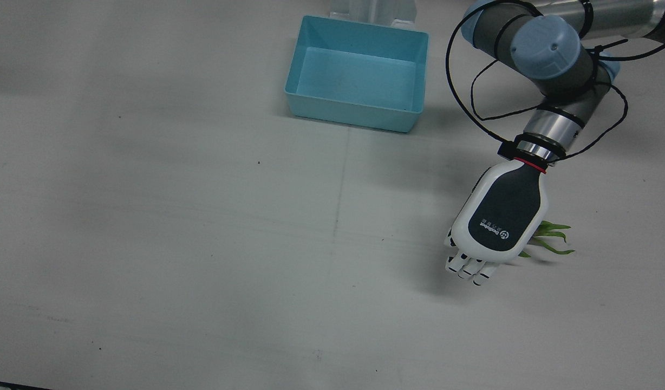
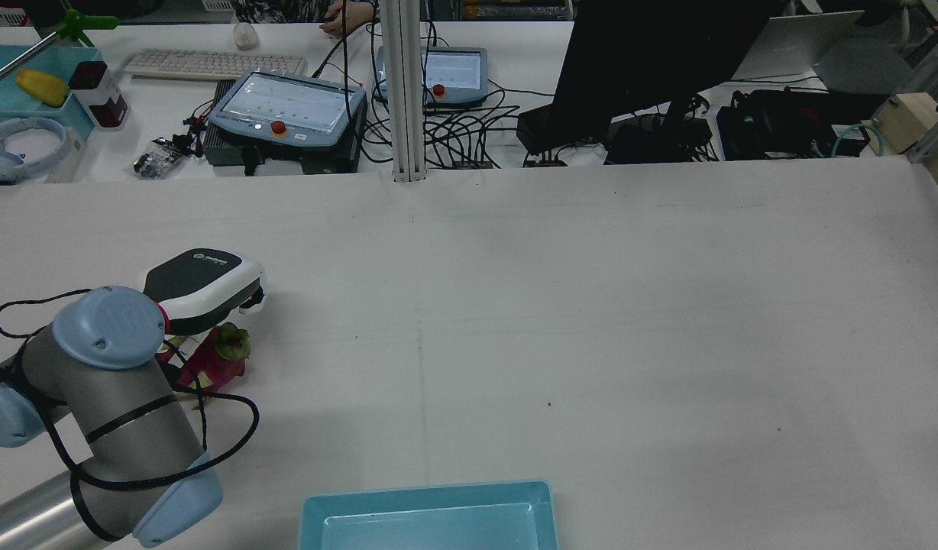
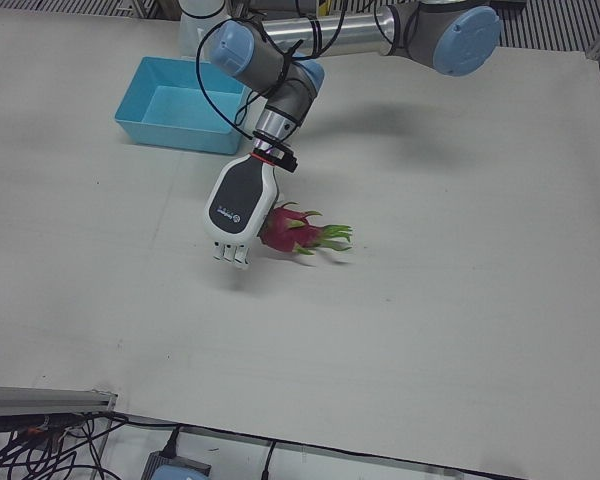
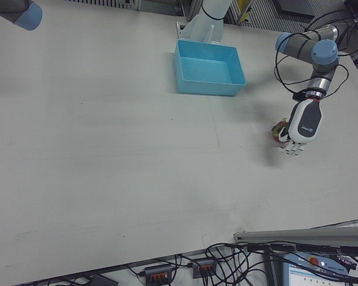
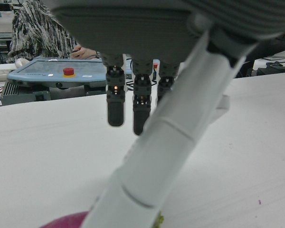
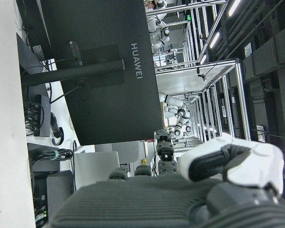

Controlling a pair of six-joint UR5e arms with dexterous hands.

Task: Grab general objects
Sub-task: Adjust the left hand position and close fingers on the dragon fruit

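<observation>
A pink dragon fruit (image 3: 292,229) with green leaf tips (image 1: 552,238) lies on the white table in front of my left arm. My left hand (image 3: 238,210) hangs just over it, palm down and partly covering it from above (image 1: 503,216). Its fingers (image 5: 116,102) are curled down and apart, with nothing held; the thumb crosses the left hand view, where the fruit (image 5: 71,221) shows at the bottom edge. The rear view shows the fruit (image 2: 213,357) under the hand (image 2: 202,286). My right hand (image 6: 190,190) shows only in its own view, raised, holding nothing.
A light blue bin (image 1: 359,116) stands near the pedestals, to the side of the left hand (image 3: 170,135). Beyond the table's far edge are teach pendants (image 2: 286,103), a keyboard (image 2: 209,65), a black monitor (image 2: 652,53), cables and a seated person (image 5: 35,28).
</observation>
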